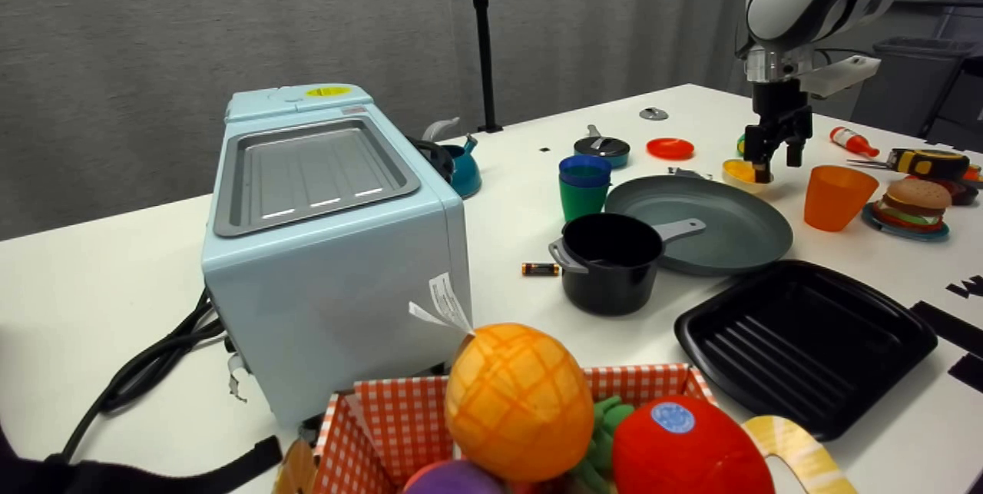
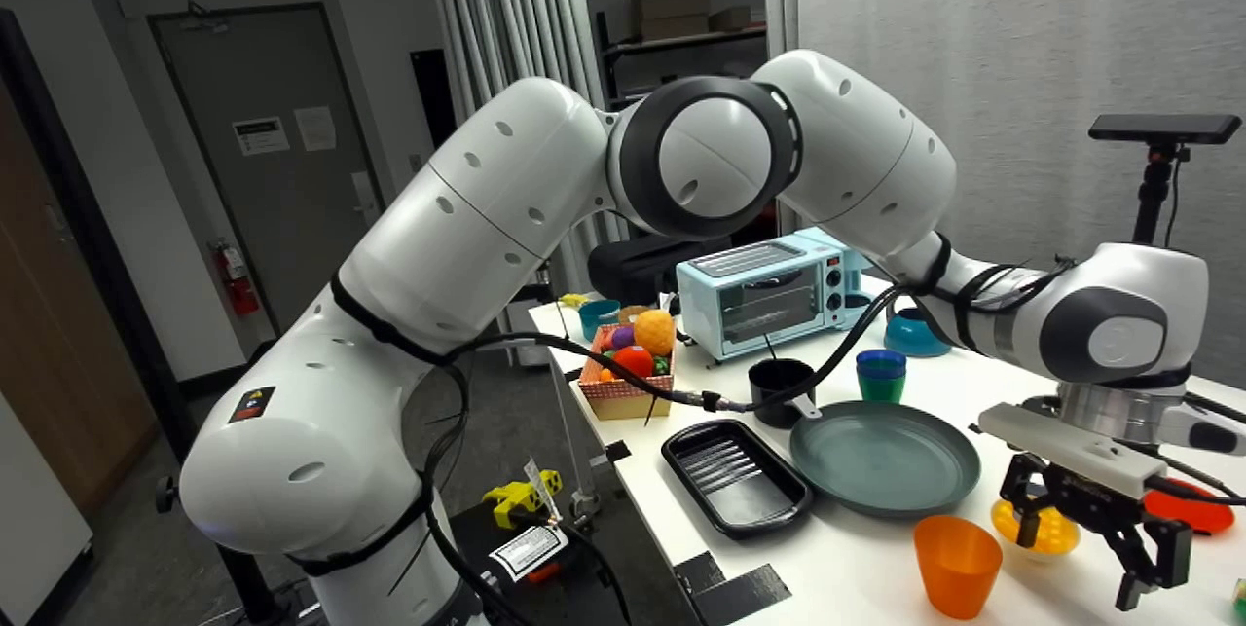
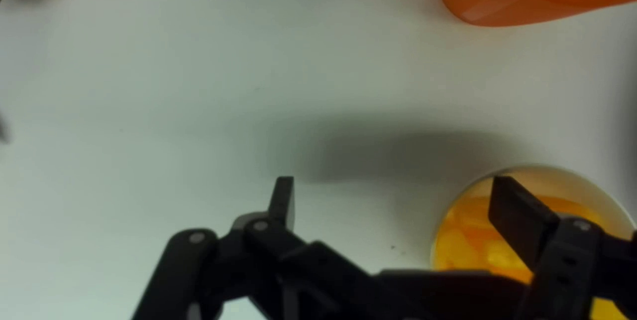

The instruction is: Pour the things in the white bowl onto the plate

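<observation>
In the wrist view, a soft-edged shadow (image 3: 393, 156) dims the tabletop (image 3: 189, 91).

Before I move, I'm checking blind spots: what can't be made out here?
Yellow pieces: full count; the pincer hides some in the wrist view.
Orange cup: cut off by the wrist view's edge.
Basket: what lies under the toys, in both exterior views.
Battery: print too small in an exterior view.
</observation>
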Motion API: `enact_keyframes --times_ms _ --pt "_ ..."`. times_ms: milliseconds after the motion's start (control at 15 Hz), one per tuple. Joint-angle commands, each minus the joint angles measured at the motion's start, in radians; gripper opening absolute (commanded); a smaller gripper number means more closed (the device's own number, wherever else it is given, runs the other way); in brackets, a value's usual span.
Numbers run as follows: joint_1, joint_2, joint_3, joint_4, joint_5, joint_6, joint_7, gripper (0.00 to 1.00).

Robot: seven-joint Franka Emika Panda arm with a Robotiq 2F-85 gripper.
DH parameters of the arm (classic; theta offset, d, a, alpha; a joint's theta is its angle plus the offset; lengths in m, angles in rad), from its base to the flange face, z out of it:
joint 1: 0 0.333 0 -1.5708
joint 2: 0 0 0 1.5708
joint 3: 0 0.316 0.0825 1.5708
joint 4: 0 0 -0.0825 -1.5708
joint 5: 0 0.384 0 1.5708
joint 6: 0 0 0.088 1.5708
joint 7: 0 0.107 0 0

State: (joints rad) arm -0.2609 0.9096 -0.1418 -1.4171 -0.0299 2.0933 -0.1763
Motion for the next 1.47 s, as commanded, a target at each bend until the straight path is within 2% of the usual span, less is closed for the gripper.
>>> enact_keyframes --times_ms 0,133,267,333,400,467,933,1000,1400 --pt "-0.004 0.007 0.015 0.016 -0.004 0.001 0.002 1.0" --pt "0.001 0.004 0.018 0.001 -0.004 0.014 0.005 1.0" --pt "0.002 0.005 0.023 0.0 0.0 0.015 0.008 0.94" --pt "0.0 0.01 0.025 0.014 0.003 0.006 0.007 0.87" --pt "-0.002 0.017 0.028 0.033 0.005 -0.005 0.005 0.69" --pt "-0.003 0.02 0.031 0.042 0.008 -0.01 0.005 0.59" --pt "-0.005 0.022 0.037 0.059 0.012 -0.015 0.008 0.05" --pt "-0.005 0.022 0.038 0.06 0.013 -0.015 0.008 0.0" --pt "-0.008 0.02 0.043 0.076 0.026 -0.028 0.008 0.01"
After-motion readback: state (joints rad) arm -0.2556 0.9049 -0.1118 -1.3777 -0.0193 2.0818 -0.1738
